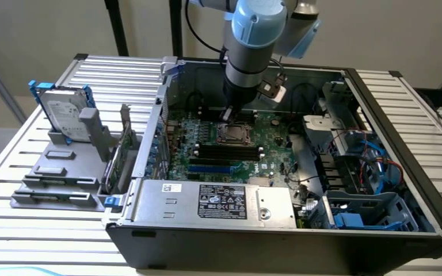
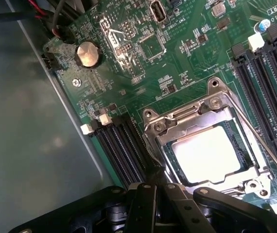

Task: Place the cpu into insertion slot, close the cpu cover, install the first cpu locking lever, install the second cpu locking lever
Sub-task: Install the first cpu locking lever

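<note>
Pale cpu (image 2: 207, 154) seated under closed cpu cover (image 2: 177, 127).

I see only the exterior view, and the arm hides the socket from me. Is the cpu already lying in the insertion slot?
Observer: Yes. In the wrist view the cpu lies in the insertion slot, with its pale face showing.
Operator: And the cpu cover?
Observer: The cpu cover lies down around the chip and frames it with its window.
Operator: Where is the hand?
Observer: The hand is shut, with its tips at the socket's edge, beside a bank of black memory slots.
</note>
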Action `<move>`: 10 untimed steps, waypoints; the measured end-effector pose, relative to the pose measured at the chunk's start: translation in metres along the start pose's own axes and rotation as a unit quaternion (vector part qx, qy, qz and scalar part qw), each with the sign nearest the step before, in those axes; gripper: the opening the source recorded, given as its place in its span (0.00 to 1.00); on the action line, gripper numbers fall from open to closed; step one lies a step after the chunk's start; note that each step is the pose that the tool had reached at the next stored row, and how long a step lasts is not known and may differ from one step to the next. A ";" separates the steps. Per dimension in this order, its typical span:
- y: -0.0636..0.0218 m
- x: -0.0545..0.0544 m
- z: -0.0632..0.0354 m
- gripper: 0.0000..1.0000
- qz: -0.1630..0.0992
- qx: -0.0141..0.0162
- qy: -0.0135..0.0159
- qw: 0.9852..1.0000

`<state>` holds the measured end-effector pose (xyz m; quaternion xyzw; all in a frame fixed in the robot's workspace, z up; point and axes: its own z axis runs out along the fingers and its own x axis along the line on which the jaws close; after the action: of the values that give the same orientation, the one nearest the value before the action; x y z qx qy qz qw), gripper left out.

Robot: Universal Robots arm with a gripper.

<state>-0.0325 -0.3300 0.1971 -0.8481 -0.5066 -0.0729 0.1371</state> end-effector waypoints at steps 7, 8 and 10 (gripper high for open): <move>0.0054 0.003 0.0000 0.11 0.000 -0.001 -0.001 1.000; 0.0055 0.003 0.0000 0.11 0.000 -0.001 -0.001 1.000; 0.0057 0.003 0.0001 0.11 0.000 -0.002 -0.002 1.000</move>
<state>-0.0261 -0.3300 0.1968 -0.8484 -0.5069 -0.0718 0.1345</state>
